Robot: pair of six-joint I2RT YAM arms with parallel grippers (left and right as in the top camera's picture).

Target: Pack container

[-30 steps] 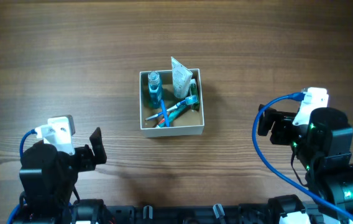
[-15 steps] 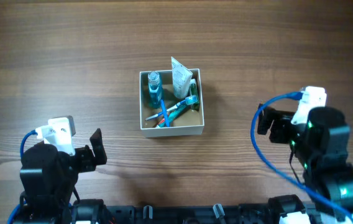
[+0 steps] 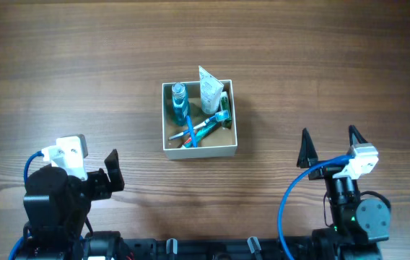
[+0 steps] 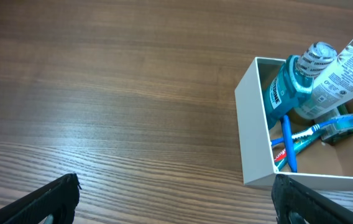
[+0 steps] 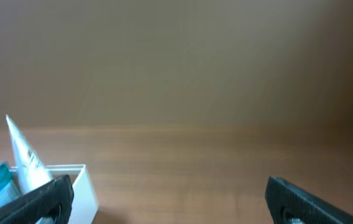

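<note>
The container, a small white-walled box with a tan inside, sits at the table's middle. It holds a blue mouthwash bottle, a white tube leaning on the far wall, and toothbrushes. My left gripper is open and empty at the front left, well short of the box. In the left wrist view the container lies ahead to the right. My right gripper is open and empty at the front right. Its wrist view shows the container's corner at far left.
Bare wooden table lies all around the box. Blue cables loop by both arm bases at the front edge.
The right arm has drawn back toward the front edge and swung its gripper to point away, its spread fingers now showing. The left arm and the box have not moved.
</note>
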